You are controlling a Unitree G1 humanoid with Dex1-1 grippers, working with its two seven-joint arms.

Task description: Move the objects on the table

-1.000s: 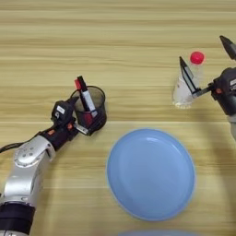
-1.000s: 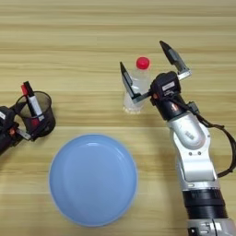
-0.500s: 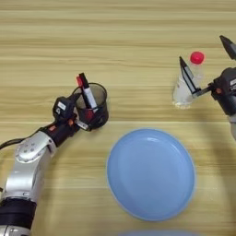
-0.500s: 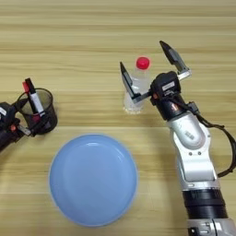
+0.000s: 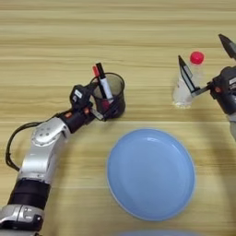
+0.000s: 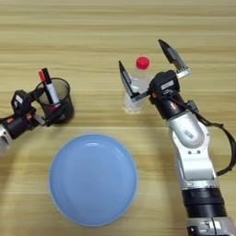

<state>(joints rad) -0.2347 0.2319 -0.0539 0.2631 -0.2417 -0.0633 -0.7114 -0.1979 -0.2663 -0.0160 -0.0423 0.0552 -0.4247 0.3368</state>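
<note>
Left claw (image 5: 99, 108): I have it at the near-left side of the dark pen cup (image 5: 112, 94), its fingers closed against the cup's wall and lower rim. The cup is held upright just above the counter (image 5: 55, 32) with 2 markers (image 5: 102, 82) leaning inside, 1 red-capped and 1 dark-capped.

Right claw (image 6: 150, 69): I have it spread wide around the clear bottle (image 6: 136, 90), 1 finger to the bottle's left and 1 up past the red cap (image 6: 142, 62); neither finger appears to touch. The bottle stands upright, well apart from the cup.

Blue plate (image 6: 92, 177): it lies flat on the near part of the counter, between the 2 arms, with nothing on it.

Advice for the step in hand: I judge the cup is the thing being moved. I would keep it level and move it slowly so the markers do not tip out, and watch that its base clears the plate's rim.

Hard to make out: how much of the cup wall the left fingers actually pinch is unclear, since dark fingers overlap dark plastic. The bottle's contents cannot be read. A pale-blue sliver at the bottom edge of the left eye view is cut off.
</note>
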